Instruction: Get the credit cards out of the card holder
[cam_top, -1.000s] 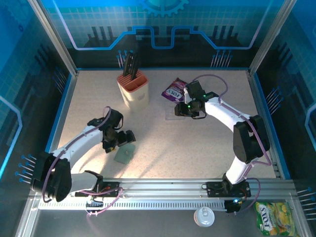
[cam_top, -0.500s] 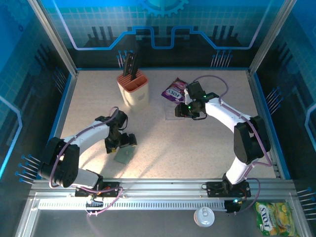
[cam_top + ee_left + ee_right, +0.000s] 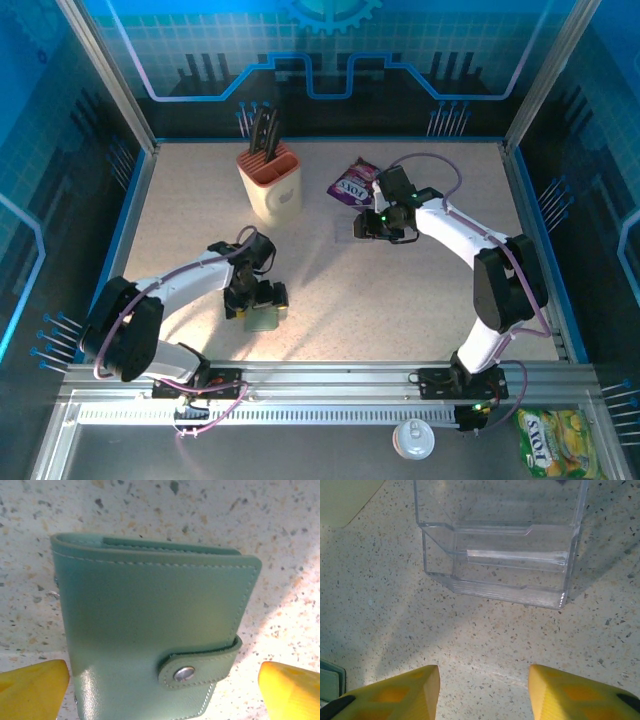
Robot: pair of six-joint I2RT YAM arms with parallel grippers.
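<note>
The card holder (image 3: 150, 625) is a grey-green wallet lying shut on the speckled table, its strap snapped closed. In the top view the card holder (image 3: 263, 319) lies left of centre near the front. My left gripper (image 3: 262, 300) hangs right over it. Seen from the wrist, my left gripper (image 3: 162, 690) is open, with a yellow fingertip (image 3: 35, 685) on each side of the holder and apart from it. The credit cards are hidden. My right gripper (image 3: 362, 226) is at the back right. Nothing lies between the open fingers of my right gripper (image 3: 484, 690).
A clear plastic stand (image 3: 500, 555) sits just ahead of the right gripper. The beige and orange knife block (image 3: 273, 180) stands at the back. A purple snack packet (image 3: 352, 183) lies to its right. A white lid (image 3: 412, 438) and a yellow-green packet (image 3: 555, 440) lie off the table's front.
My left gripper has swung right and toward the front, ending over the card holder, which has shifted slightly. The right gripper has stayed in place and its fingers have spread a little.
</note>
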